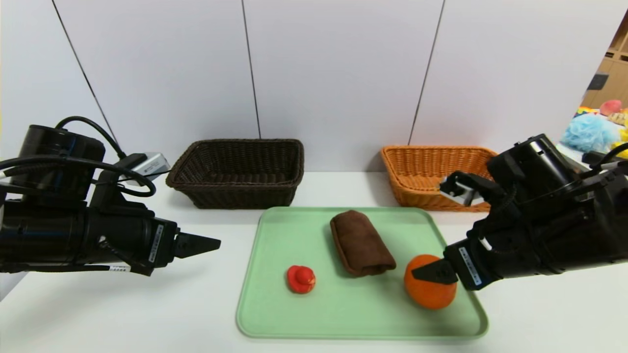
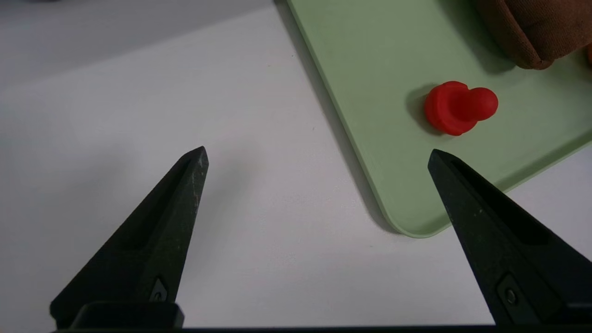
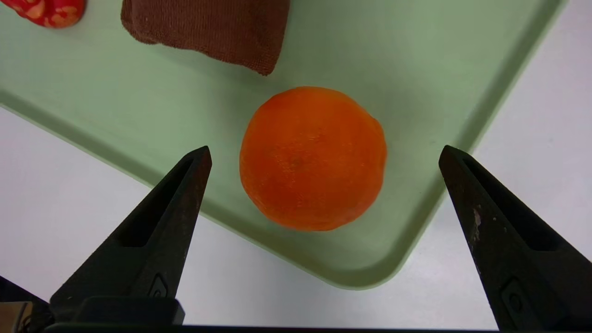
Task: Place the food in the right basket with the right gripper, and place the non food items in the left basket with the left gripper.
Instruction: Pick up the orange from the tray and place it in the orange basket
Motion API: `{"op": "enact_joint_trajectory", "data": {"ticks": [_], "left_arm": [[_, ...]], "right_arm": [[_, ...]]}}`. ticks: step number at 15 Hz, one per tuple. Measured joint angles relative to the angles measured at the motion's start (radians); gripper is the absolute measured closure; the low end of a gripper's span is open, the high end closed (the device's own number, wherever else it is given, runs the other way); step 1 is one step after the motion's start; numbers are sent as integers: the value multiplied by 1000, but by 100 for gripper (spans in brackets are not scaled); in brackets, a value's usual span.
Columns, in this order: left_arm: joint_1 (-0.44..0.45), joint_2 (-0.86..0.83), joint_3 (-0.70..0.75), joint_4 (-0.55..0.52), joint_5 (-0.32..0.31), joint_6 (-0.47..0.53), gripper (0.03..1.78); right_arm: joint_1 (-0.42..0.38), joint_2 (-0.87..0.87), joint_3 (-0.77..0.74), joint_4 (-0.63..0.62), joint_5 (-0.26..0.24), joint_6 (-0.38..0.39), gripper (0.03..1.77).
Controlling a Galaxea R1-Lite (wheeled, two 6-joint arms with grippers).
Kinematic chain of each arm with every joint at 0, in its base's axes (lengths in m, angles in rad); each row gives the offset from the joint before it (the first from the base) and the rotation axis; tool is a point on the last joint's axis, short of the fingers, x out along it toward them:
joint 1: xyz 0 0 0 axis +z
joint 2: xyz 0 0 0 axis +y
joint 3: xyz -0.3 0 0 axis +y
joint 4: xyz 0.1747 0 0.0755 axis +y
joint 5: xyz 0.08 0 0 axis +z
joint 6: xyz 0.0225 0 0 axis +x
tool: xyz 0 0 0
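We start at the right gripper (image 3: 323,155): its jaws stand wide apart and hold nothing. In the right wrist view the orange fruit (image 3: 313,158) sits framed between the two black tips, untouched, with green tray showing on both sides of it. From the head view the gripper (image 1: 431,272) hangs tilted down over the fruit (image 1: 430,289), one dark tip crossing its upper face; whether that tip grazes the skin we cannot quite tell from up here.

Over to the left gripper (image 2: 318,157): jaws spread wide as well, nothing held. It hovers above bare white surface (image 2: 185,115) just off the tray's near left corner. The small red toy (image 2: 459,107) lies beyond one tip and to the side, not between the jaws. In the head view this gripper (image 1: 208,242) points toward the tray from the left, short of its edge.

Moving outward, we see the green tray (image 1: 274,314) in the middle of the surface (image 1: 122,314), carrying three things. The red toy (image 1: 300,279) is toward the front left. The rolled brown towel (image 1: 361,241) lies at the centre, angled. The fruit is at the front right, near the towel's end but apart from it.

Behind the tray, against the wall, sit the dark brown basket (image 1: 238,171) to the left and the orange-tan basket (image 1: 422,171) to the right, the latter partly hidden by the right arm.
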Motion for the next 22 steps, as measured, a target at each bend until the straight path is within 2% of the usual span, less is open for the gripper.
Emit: {"op": "enact_joint_trajectory", "data": {"ticks": [2, 6, 15, 18, 22], "left_arm": [[0, 1, 2, 0, 0, -2, 12], [0, 1, 4, 0, 0, -3, 12], [0, 5, -1, 0, 0, -1, 12], [0, 7, 0, -2, 0, 0, 12], [0, 11, 4, -28, 0, -1, 12]], "right_arm": [[20, 24, 2, 0, -5, -1, 10], [43, 59, 12, 1, -54, -4, 10], [69, 106, 26, -15, -58, -4, 10], [71, 112, 25, -16, -63, -3, 52], [77, 123, 22, -18, -90, -2, 61]]}}
